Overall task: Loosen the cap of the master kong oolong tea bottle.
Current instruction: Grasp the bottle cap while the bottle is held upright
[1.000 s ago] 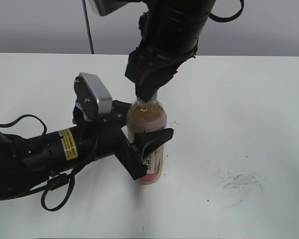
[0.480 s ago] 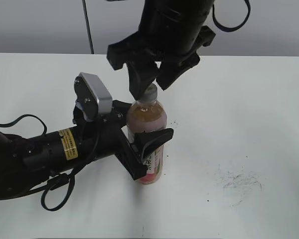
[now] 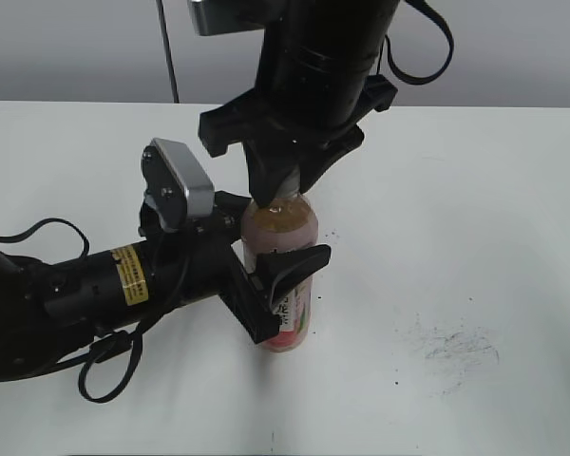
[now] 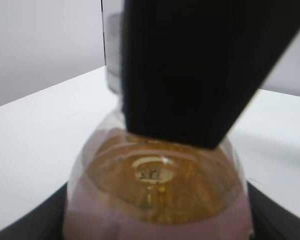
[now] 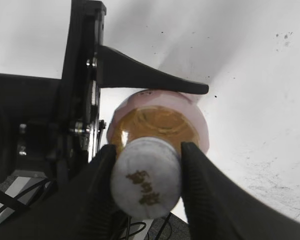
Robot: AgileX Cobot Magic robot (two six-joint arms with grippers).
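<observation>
The master kong oolong tea bottle [image 3: 287, 226] stands upright on the white table, amber tea showing above its pink label. My left gripper [image 3: 280, 277] comes in from the left and is shut on the bottle's body, one black finger [image 5: 150, 82] curving round its far side. My right gripper [image 3: 283, 188] hangs straight above the bottle. In the right wrist view its two black fingers [image 5: 102, 175] sit against opposite sides of the white-grey cap [image 5: 146, 177], whose dark logo faces the camera. In the exterior view the cap is partly hidden by those fingers. The left wrist view shows the bottle's shoulder [image 4: 155, 200] under a dark right finger [image 4: 200, 70].
The left arm's body and a loose cable loop [image 3: 104, 366] lie on the table's front left. Grey smudges [image 3: 456, 347] mark the table [image 3: 475, 218] to the right. A thin dark pole [image 3: 168, 57] rises at the back.
My right gripper has turned and come down over the cap, and its fingers have drawn in onto the cap's sides. The cap showed more half a second ago. The left gripper and bottle stay put.
</observation>
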